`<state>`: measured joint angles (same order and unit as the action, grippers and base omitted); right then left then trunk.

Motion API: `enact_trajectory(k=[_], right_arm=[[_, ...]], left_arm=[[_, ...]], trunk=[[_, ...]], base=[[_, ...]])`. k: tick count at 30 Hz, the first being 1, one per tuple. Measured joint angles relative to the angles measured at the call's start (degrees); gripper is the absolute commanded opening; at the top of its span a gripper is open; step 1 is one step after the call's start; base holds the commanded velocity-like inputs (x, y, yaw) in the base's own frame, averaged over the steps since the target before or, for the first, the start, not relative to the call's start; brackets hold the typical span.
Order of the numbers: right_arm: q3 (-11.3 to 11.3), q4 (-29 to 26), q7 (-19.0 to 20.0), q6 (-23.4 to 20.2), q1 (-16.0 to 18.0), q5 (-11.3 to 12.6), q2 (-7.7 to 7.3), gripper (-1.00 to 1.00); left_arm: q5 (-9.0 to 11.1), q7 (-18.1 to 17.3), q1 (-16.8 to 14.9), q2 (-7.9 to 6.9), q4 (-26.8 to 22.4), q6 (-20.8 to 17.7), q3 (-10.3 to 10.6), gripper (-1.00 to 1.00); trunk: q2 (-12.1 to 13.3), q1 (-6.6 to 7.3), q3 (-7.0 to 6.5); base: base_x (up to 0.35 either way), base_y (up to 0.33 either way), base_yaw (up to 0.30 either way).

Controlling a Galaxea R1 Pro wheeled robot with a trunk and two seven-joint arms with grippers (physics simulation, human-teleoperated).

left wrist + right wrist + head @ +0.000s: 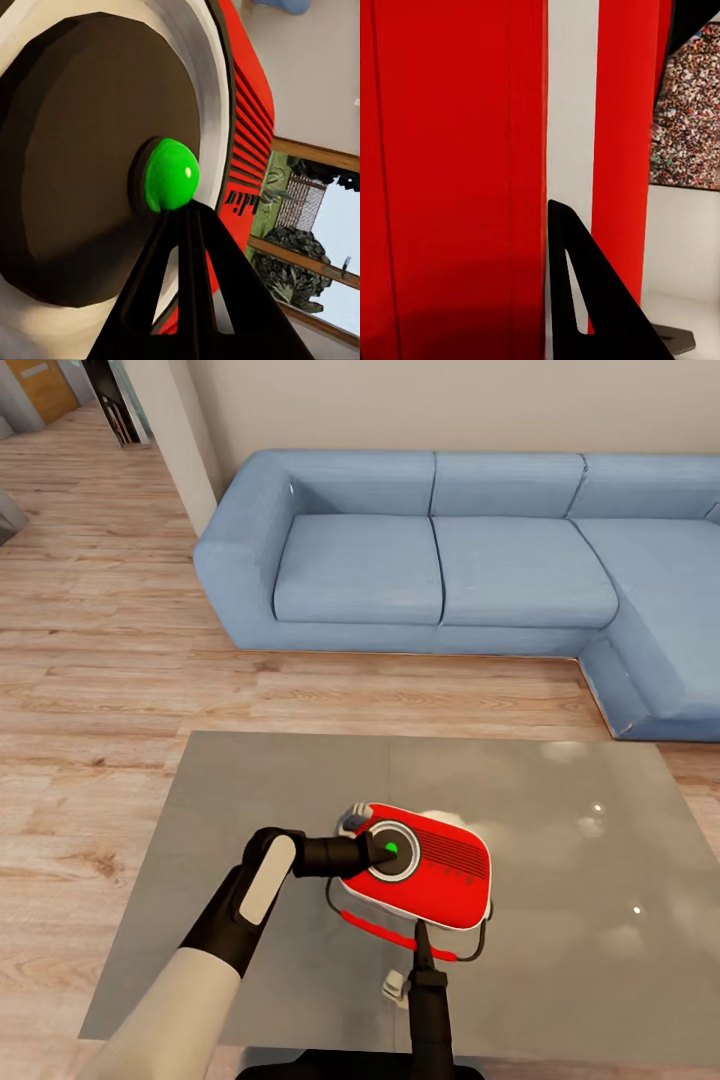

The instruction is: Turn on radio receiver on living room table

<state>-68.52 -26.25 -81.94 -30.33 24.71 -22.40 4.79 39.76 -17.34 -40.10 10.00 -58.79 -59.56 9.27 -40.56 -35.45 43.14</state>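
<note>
Head view: the small red rounded radio receiver with a white edge band (425, 865) lies tilted near the middle of the large low table with a glossy grey top (250, 780), on the light wood plank floor (100, 660) before the blue L-shaped sofa (450, 560). The left gripper (378, 851) reaches in from the side, its jaws brought together with the tip on the green dot (391, 850) of the round black dial (395, 852). The right gripper (424, 932) comes from below to the radio's near edge, beside the thin loop handle (400, 938).

Left wrist view: the left jaws, pressed together, touch the dial's green dot; red speaker slats (247, 142) lie beside the dial.

Right wrist view: one black finger (585, 300) lies against the radio's red and white side; whether the right jaws are released or clenched I cannot tell.
</note>
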Motion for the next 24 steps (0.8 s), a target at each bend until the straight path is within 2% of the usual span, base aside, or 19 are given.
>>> enact_trajectory(k=[7, 10, 14, 16, 19, 20, 21, 23, 24], right_arm=[[0.0, 0.0, 0.6, 0.0, 0.0, 0.0, 0.03, -1.0], [0.2, 0.1, -0.5, 0.0, 0.1, 0.1, 0.01, -1.0], [0.2, 0.2, -2.3, -0.1, 0.1, 0.4, -0.08, -1.0], [-0.1, 0.1, -2.7, -0.1, 0.1, 0.3, -0.15, -1.0], [0.4, 0.1, -0.8, 0.2, 0.1, 0.6, -0.47, -1.0], [0.4, 0.1, 2.4, 0.5, 0.1, 0.6, -0.78, -1.0], [1.3, 0.2, 3.5, 0.7, 0.1, 1.0, -0.91, -1.0], [1.0, 0.1, 4.1, 0.7, 0.1, 0.6, -0.99, -1.0], [4.4, -0.4, 6.4, 1.1, 0.1, -0.6, -1.7, -1.0]], left_arm=[[0.2, 0.0, 0.0, 0.0, 0.8, 0.0, 0.4, -1.0], [1.9, 0.0, 0.0, 0.0, 0.7, 0.1, 0.6, -1.0], [2.7, 0.1, 0.0, 0.0, -0.5, 0.0, 0.8, -1.0], [1.9, 0.2, 0.0, 0.0, -2.6, 0.2, 0.8, -1.0], [4.5, 0.2, 0.0, 0.0, -7.3, 0.0, 0.9, -1.0], [9.0, 0.2, 0.0, 0.0, -11.9, -0.1, 1.1, -1.0], [9.3, 0.2, 0.0, 0.0, -13.4, 0.0, 1.1, -1.0], [9.7, 0.2, 0.0, 0.0, -14.6, 0.0, 1.2, -1.0], [9.6, 0.3, 0.0, 0.0, -15.3, 0.3, 1.3, -1.0]], trunk=[[0.0, 0.0, 0.0], [0.0, 0.0, 0.0], [0.0, 0.0, 0.0], [0.0, 0.0, 0.0], [0.0, 0.0, 0.0], [0.0, 0.0, -0.01], [0.0, 0.0, 0.0], [0.0, 0.0, 0.0], [0.0, 0.0, 0.0]], base=[[0.0, 0.0, 0.0], [0.0, 0.0, 0.0], [0.0, 0.0, 0.0], [0.0, 0.0, 0.0], [0.0, 0.0, 0.0], [0.0, 0.0, 0.0], [0.0, 0.0, 0.0], [0.0, 0.0, 0.0], [0.0, 0.0, 0.0]])
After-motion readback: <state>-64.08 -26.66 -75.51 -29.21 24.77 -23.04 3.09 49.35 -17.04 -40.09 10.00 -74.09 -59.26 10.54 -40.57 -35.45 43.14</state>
